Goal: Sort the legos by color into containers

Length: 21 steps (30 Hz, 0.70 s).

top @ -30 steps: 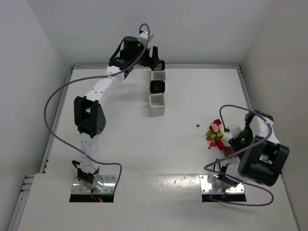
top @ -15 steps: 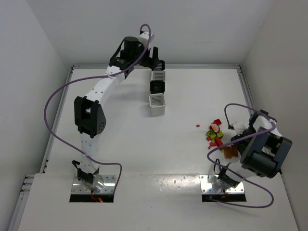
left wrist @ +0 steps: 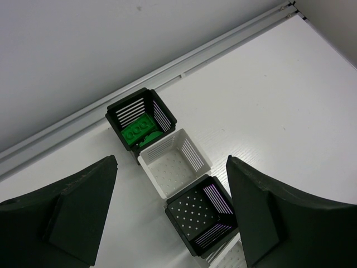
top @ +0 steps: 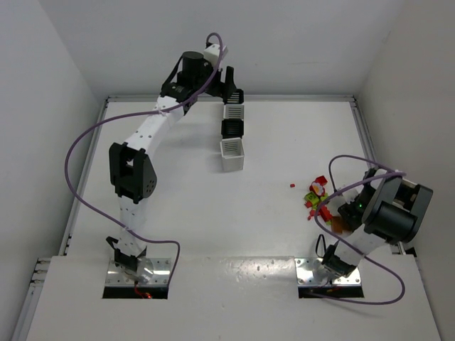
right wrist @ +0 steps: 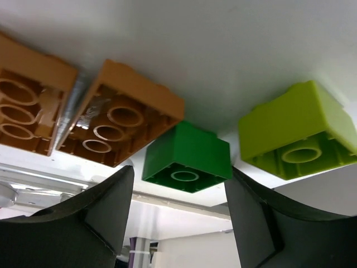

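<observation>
Right wrist: lego (right wrist: 187, 158) near end effector (right wrist: 179, 187)

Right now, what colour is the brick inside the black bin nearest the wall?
Green: the studded plastic brick shows best in left wrist view.

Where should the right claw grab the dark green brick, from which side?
Probably by its two flat side walls, coming head-on at the hollow underside facing the right gripper. The dark green brick lines up between the open fingers; the orange brick and lime brick crowd it.

Bare desk (top: 284, 142) lies open between the containers (top: 232, 131) by the far edge and the legos (top: 318, 196) crowding the right edge.
</observation>
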Tool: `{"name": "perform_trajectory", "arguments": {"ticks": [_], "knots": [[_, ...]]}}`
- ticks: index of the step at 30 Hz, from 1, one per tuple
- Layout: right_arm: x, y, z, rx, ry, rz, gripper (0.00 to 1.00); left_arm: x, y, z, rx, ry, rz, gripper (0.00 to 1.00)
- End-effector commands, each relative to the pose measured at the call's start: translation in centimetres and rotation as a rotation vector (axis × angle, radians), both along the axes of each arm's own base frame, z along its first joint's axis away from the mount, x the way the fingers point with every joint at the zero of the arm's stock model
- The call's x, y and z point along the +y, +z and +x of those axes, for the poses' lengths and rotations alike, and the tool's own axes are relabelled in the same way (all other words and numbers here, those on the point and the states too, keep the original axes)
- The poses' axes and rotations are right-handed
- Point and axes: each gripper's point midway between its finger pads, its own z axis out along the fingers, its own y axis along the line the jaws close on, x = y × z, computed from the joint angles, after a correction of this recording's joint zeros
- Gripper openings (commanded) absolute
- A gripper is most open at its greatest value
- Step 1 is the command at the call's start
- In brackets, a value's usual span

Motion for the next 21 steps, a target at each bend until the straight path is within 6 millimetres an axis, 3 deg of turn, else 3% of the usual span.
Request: {"name": "perform_trajectory", "arguments": {"ticks": [1,21], "knots": [[0.0,-1.7,2.8,-0.098,0.008,0.024,0.67,-0.1,1.7,0.3,-0.054,0.008,-0.003,0.85],[3.8,-3.5,6.7,-0.120,0.093,0.111,0.67,0.5,1.7,-0.3,-0.051,0.023,0.013,0.85]]}}
